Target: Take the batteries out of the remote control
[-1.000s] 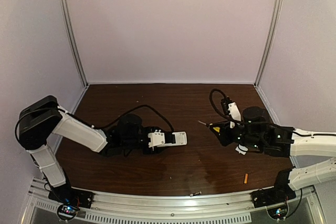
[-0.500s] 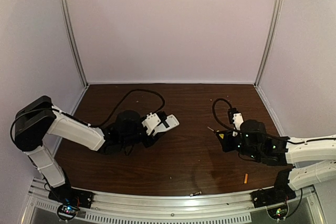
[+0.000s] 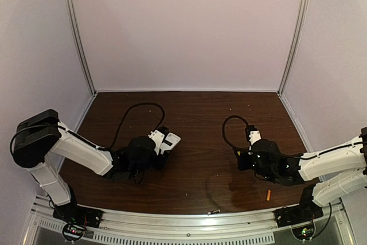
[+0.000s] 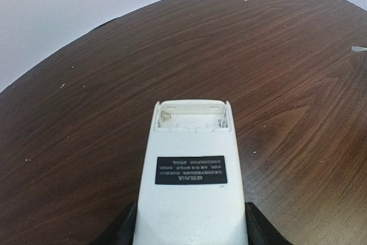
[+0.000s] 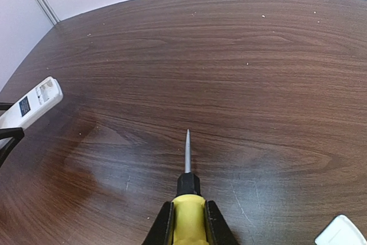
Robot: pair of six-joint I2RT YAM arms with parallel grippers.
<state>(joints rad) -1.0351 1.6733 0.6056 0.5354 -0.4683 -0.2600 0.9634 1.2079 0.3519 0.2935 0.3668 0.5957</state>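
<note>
My left gripper point(image 3: 162, 146) is shut on the white remote control point(image 3: 171, 140) and holds it low over the table, left of centre. In the left wrist view the remote point(image 4: 191, 170) lies back up between the black fingers point(image 4: 123, 230), and its open battery recess point(image 4: 192, 116) shows no batteries. My right gripper point(image 3: 241, 156) is shut on the yellow-handled screwdriver point(image 5: 188, 213), whose tip points at bare table. The orange battery point(image 3: 267, 194) lies near the front right. The dark battery point(image 3: 214, 212) lies at the front edge.
A small white cover piece point(image 5: 339, 232) lies on the table by the right gripper. The remote also shows at the left of the right wrist view point(image 5: 31, 104). Black cables loop behind both wrists. Metal rail point(image 3: 189, 222) runs along the front edge.
My left arm has drawn the remote leftward, away from the centre. My right arm has shifted a little with the screwdriver. Both batteries lie where they were.
</note>
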